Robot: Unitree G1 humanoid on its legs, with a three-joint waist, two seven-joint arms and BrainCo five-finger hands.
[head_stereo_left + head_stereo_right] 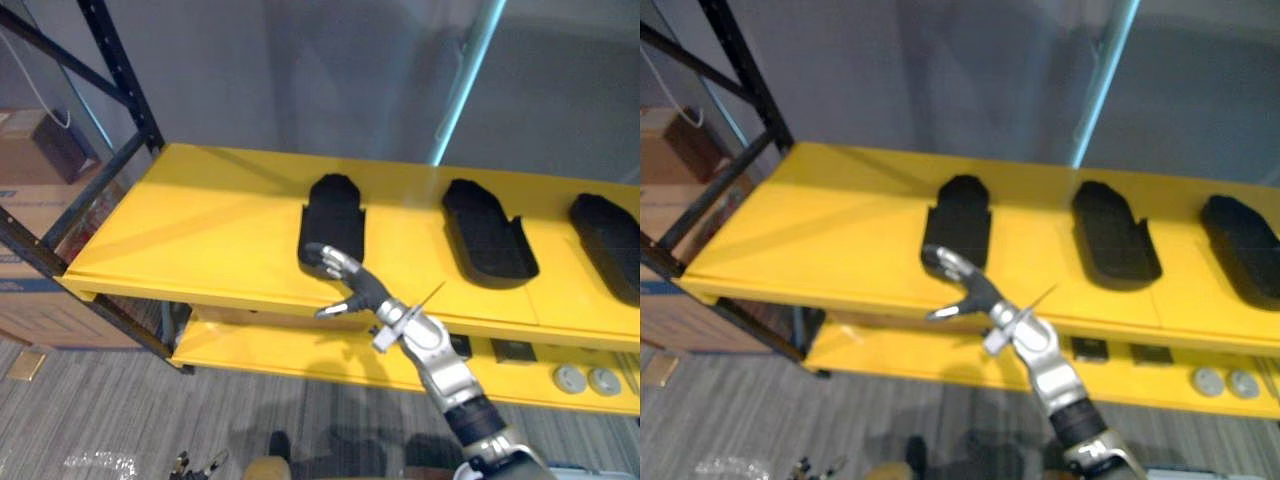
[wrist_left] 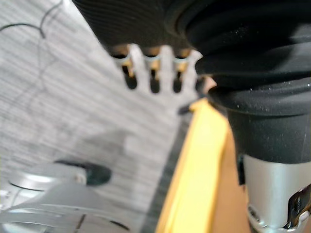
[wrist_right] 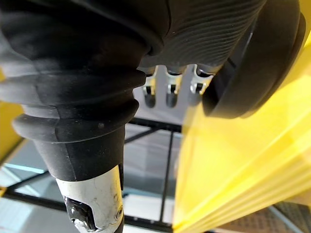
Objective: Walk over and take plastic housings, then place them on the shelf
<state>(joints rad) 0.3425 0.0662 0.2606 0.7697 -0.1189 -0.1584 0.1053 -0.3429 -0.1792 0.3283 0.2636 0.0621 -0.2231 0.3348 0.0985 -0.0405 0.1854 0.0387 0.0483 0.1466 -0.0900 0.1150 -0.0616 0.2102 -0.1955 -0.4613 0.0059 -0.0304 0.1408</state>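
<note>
Three black plastic housings lie in a row on the yellow top shelf (image 1: 200, 230): a left one (image 1: 332, 215), a middle one (image 1: 485, 230) and a right one (image 1: 610, 240). My right hand (image 1: 350, 280) reaches up to the shelf's front edge at the near end of the left housing. Its fingers (image 1: 325, 258) rest loosely against that end, and the thumb (image 1: 335, 310) hangs below the shelf lip. In the right wrist view the housing (image 3: 257, 63) is a dark curved shape beside the relaxed fingers (image 3: 167, 92). My left hand (image 2: 153, 73) hangs over the grey floor beside a yellow shelf edge, relaxed and holding nothing.
A black metal rack post (image 1: 125, 80) and brace stand at the left, with cardboard boxes (image 1: 30, 250) behind them. The lower yellow shelf (image 1: 280, 350) carries small dark square parts (image 1: 515, 350) and two grey discs (image 1: 585, 380). A teal pole (image 1: 465, 80) rises behind the shelf.
</note>
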